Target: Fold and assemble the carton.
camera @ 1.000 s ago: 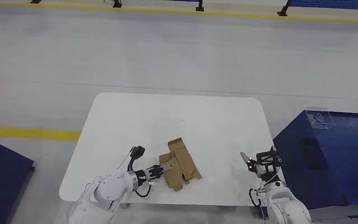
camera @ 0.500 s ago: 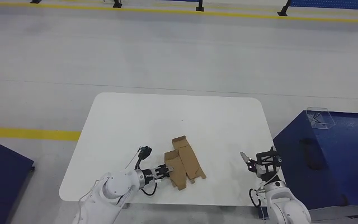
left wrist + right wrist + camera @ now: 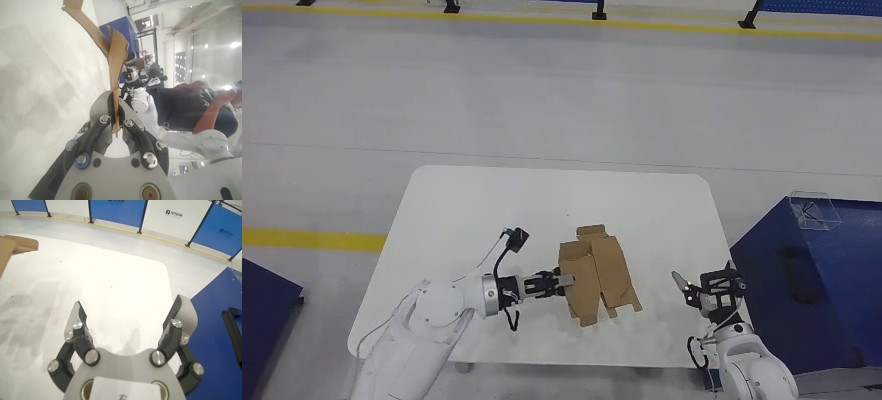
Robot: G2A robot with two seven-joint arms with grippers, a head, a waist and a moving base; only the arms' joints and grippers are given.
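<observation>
Evidently the step in hand is getting the collapsed carton (image 3: 597, 272) placed so that both arms can work on it. The left gripper (image 3: 554, 284) is pinched fully closed on one thin edge of the cardboard. In the left wrist view the panel (image 3: 115, 55) stands edge-on between the pads of that gripper (image 3: 114, 106), with other flaps splaying off beyond it.

In the top view the carton lies at lower centre, on the near half of the white table (image 3: 492, 210), just right of the holding gripper. Whether its far side rests on the table I cannot tell.

The right gripper (image 3: 704, 282) sits at the lower right by the table's edge, well apart from the carton. Its fingers are spread wide and hold nothing (image 3: 128, 300), and a corner of the carton (image 3: 19, 244) shows beyond them.

The hold is on a narrow, ragged strip, so any pull should probably run along the plane of the panel; twisting could tear or crease it. The right gripper would likely do best to take a main panel on the opposite side, not a loose flap, so that drawing the two apart opens the sleeve squarely.
</observation>
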